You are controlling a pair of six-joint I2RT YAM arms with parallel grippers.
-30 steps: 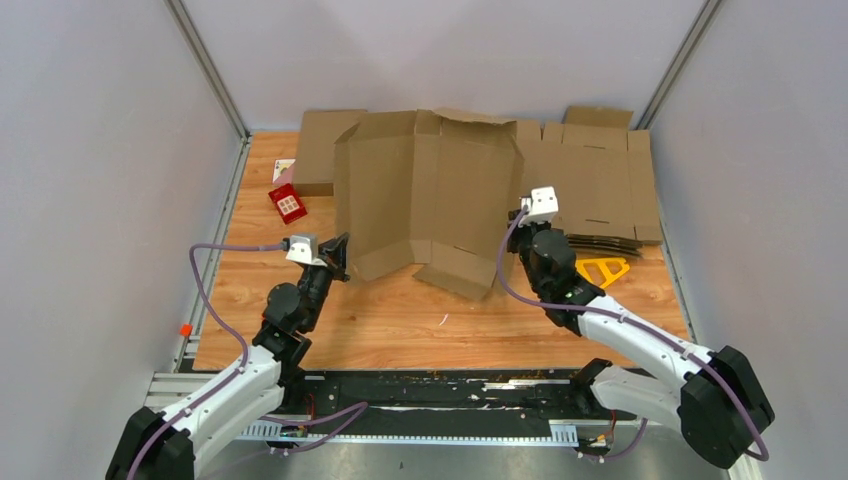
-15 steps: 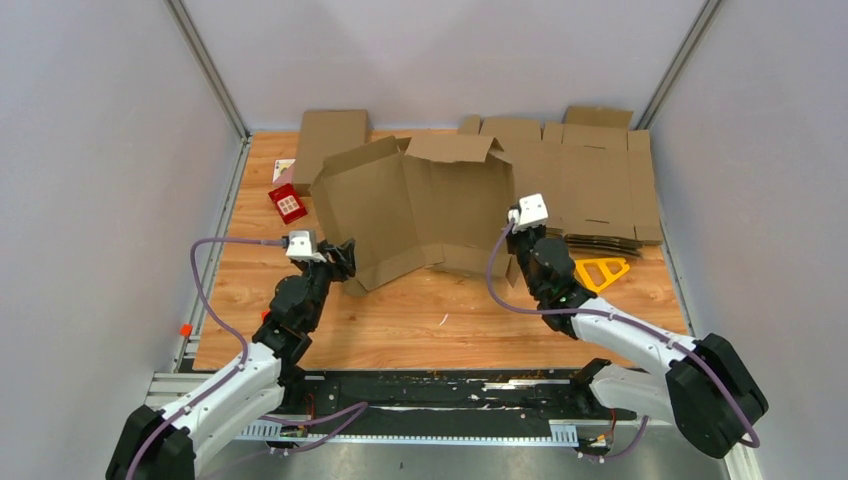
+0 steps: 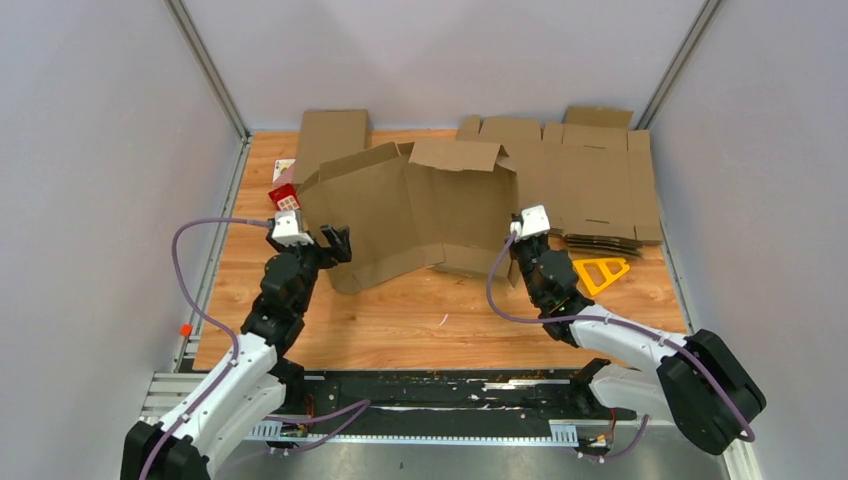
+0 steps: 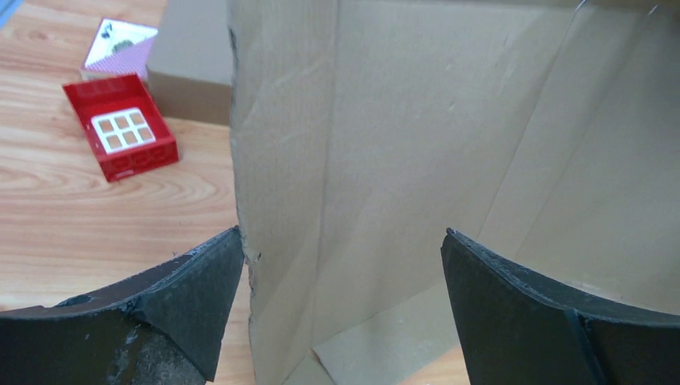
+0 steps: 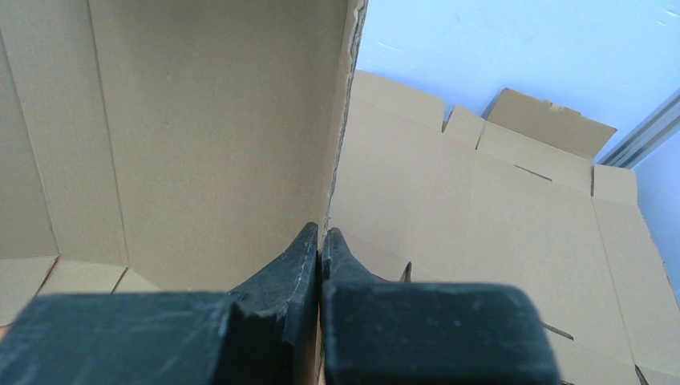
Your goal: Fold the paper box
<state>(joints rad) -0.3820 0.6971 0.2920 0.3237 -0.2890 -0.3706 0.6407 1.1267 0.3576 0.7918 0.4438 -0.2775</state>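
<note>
Paper box [image 3: 410, 215] at table centre, walls half-raised, open toward 6 o'clock. Right gripper [image 5: 321, 241] clenched on the box's 3 o'clock wall, edge pinched between the fingertips. Left gripper [image 4: 341, 249] spread wide at the 9 o'clock wall, with the cardboard edge against the left fingertip [image 4: 228, 245]. Red tray [image 4: 120, 136] at 10 o'clock.

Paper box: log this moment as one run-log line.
paper box: upright, partly open | left gripper: open, straddling left edge | right gripper: shut on right edge
</note>
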